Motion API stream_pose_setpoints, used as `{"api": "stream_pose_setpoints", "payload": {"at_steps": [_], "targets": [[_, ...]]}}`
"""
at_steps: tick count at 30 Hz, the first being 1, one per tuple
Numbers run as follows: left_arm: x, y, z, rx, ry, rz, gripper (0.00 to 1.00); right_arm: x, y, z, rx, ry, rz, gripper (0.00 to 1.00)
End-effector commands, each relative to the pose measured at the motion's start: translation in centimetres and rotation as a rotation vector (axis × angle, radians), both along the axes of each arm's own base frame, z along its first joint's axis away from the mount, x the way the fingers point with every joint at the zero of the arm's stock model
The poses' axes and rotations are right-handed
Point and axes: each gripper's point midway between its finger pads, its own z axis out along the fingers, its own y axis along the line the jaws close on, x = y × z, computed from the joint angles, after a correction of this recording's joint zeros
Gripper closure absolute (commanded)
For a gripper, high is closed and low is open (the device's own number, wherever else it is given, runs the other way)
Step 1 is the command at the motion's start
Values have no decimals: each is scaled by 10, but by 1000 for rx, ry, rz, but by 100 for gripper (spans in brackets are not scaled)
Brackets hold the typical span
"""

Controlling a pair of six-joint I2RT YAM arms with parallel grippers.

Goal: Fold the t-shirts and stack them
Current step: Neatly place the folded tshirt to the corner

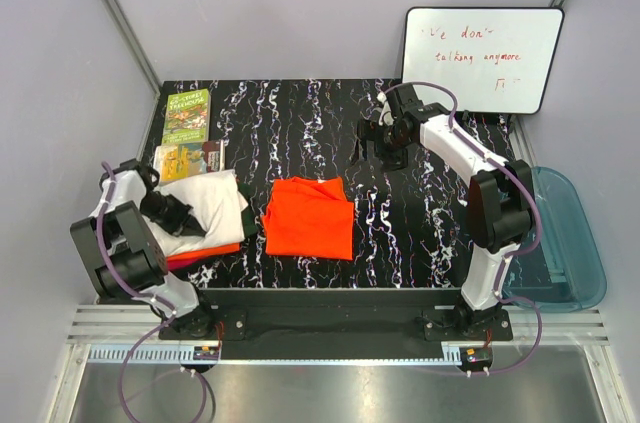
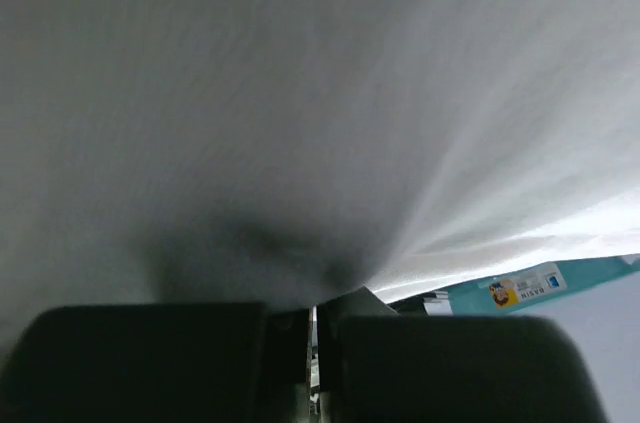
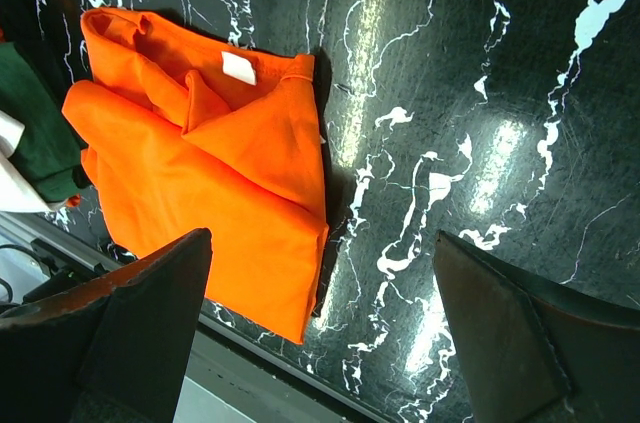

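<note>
At the near left of the black marbled worktop point(image 1: 420, 233), the left gripper point(image 1: 172, 211) is seen with its jaws pressed together on a puckered fold of the white t-shirt point(image 1: 218, 198). This shirt is laid over a red-orange t-shirt point(image 1: 205, 254), and a dark green t-shirt point(image 3: 30, 133) is glimpsed beside them. The bright orange t-shirt point(image 1: 309, 217) is laid folded at the worktop's centre. Beyond it, the right gripper point(image 1: 375, 143) is held above bare marble, jaws wide apart and empty. A green book point(image 1: 187, 115) is placed at the far left, and a whiteboard point(image 1: 483, 58) is propped at the back.
</note>
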Motion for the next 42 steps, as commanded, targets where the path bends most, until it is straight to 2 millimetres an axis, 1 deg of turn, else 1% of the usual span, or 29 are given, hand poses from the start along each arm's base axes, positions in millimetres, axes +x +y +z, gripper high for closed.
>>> {"api": "stream_pose_setpoints", "payload": {"at_steps": [1, 2, 4, 5, 7, 8, 9, 11, 12, 13, 15, 16, 18, 19, 20, 21, 22, 23, 26, 27, 28, 29, 31, 32, 33, 34, 35, 38, 42], "targets": [[22, -4, 20, -21, -150, 17, 100, 0, 1, 13, 29, -37, 21, 0], [34, 2, 38, 12, -216, 6, 100, 0, 2, 14, 36, -33, 22, 0], [46, 10, 59, 63, -282, -6, 100, 0, 5, 15, 49, -33, 29, 2], [59, 16, 80, 100, -351, -18, 100, -1, 8, 15, 66, -25, 42, 6], [66, 18, 100, 138, -398, -44, 100, -3, 15, 17, 92, -21, 72, 41], [73, 19, 111, 167, -427, -63, 100, -4, 18, 18, 99, -18, 83, 82], [76, 12, 113, 178, -436, -106, 100, -5, 21, 20, 97, -22, 89, 100], [81, 3, 119, 173, -475, -131, 96, -14, 32, 23, 81, -39, 143, 100], [82, -10, 120, 159, -491, -160, 93, -15, 37, 28, 67, -58, 165, 100], [85, -13, 119, 164, -503, -172, 88, -28, 49, 28, 48, -59, 224, 100], [87, -30, 118, 162, -520, -215, 81, -33, 62, 29, 30, -67, 270, 100], [89, -35, 116, 162, -524, -229, 73, -40, 67, 26, 18, -50, 297, 100], [90, -52, 108, 156, -508, -290, 66, -52, 84, 16, 21, -14, 346, 100], [92, -57, 103, 159, -493, -309, 55, -57, 88, 13, 23, 4, 361, 100], [94, -62, 101, 161, -488, -328, 50, -65, 98, 7, 25, 25, 393, 100], [96, -72, 97, 164, -481, -375, 46, -71, 101, 2, 19, 44, 413, 100], [97, -77, 94, 167, -475, -396, 34, -75, 104, -1, 13, 55, 428, 100], [98, -82, 92, 166, -470, -418, 30, -82, 111, -12, 5, 84, 455, 100], [101, -113, 82, 147, -452, -542, 21, -96, 113, -33, -10, 164, 492, 100], [102, -118, 80, 148, -449, -561, 19, -100, 113, -39, -20, 185, 501, 100], [107, -123, 77, 149, -441, -583, 18, -102, 111, -49, -40, 212, 496, 100], [107, -134, 76, 143, -440, -618, 17, -102, 108, -54, -52, 226, 491, 100], [114, -144, 73, 147, -437, -654, 16, -106, 102, -66, -94, 266, 487, 100], [113, -155, 72, 144, -439, -688, 15, -106, 100, -68, -107, 273, 484, 100], [117, -160, 76, 147, -451, -701, 15, -108, 96, -71, -128, 290, 477, 100], [118, -165, 70, 147, -433, -721, 15, -107, 90, -80, -172, 303, 464, 100], [117, -172, 68, 146, -429, -745, 15, -105, 87, -82, -189, 306, 457, 100], [119, -185, 61, 151, -414, -786, 14, -102, 78, -93, -261, 317, 435, 100], [119, -189, 50, 172, -381, -813, 14, -95, 69, -102, -333, 313, 394, 100]]}}
